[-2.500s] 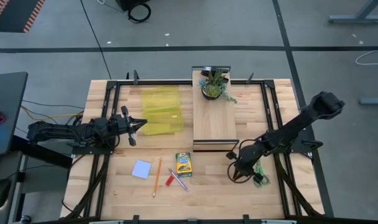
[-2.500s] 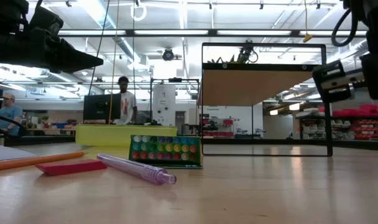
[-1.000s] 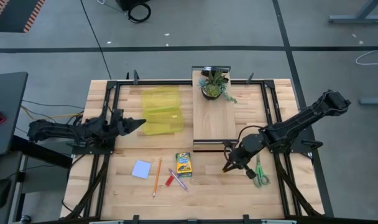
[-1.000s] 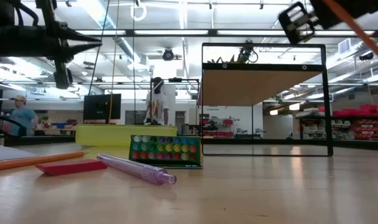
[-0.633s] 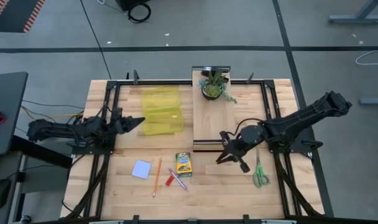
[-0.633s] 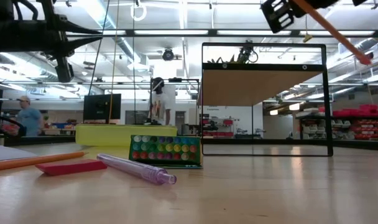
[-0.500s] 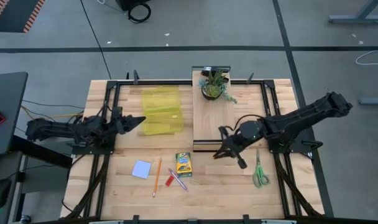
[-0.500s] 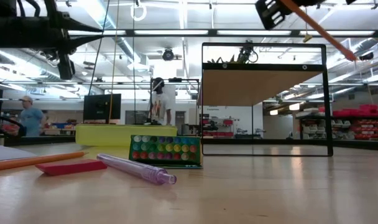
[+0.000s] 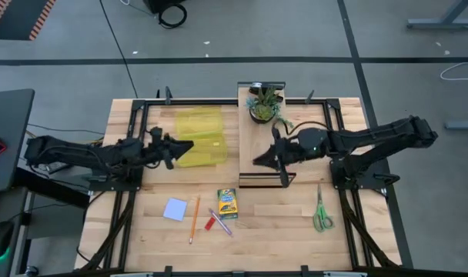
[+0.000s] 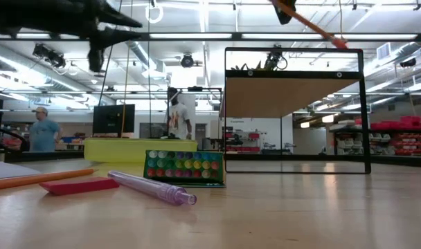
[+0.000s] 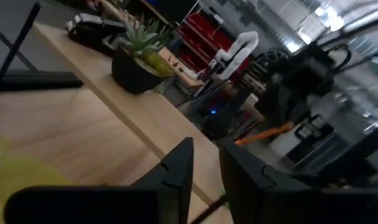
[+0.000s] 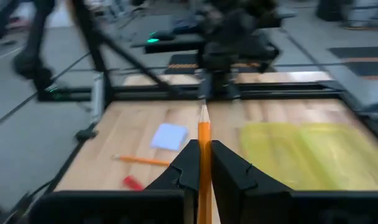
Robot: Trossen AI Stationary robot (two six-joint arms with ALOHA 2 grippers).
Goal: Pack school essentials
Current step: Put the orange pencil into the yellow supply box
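Note:
My right gripper (image 9: 257,161) hangs above the wooden board's (image 9: 265,146) near left part, shut on an orange pencil (image 12: 203,134) that points toward the left arm. In the low view that pencil (image 10: 311,23) slants high above the table. My left gripper (image 9: 185,145) hovers level over the left edge of the flat yellow pouch (image 9: 202,136), its fingers (image 11: 176,171) a narrow gap apart with nothing between them. On the near table lie a second pencil (image 9: 194,218), the blue notepad (image 9: 175,209), the crayon box (image 9: 228,202), a red eraser (image 9: 210,223) and the scissors (image 9: 320,209). My right gripper pinches the orange pencil's shaft (image 12: 203,158) between its two fingers. The fingers lie along the pencil, whose pointed end (image 12: 203,112) sticks out ahead toward the table's left side. The pencil is lifted clear and tilted; its eraser end (image 10: 341,43) trails lower behind the gripper.
A potted plant (image 9: 265,104) stands at the board's far end. A purple pen (image 9: 222,222) lies beside the red eraser. Black frame rails (image 9: 134,115) run round the table. People move in the room beyond the table's far edge.
My right gripper has risen and carried the pencil from near the scissors toward the table's left and far side, ending over the wooden board. My left gripper has risen and gone toward the table's right, out over the yellow pouch's edge, rolling as it went.

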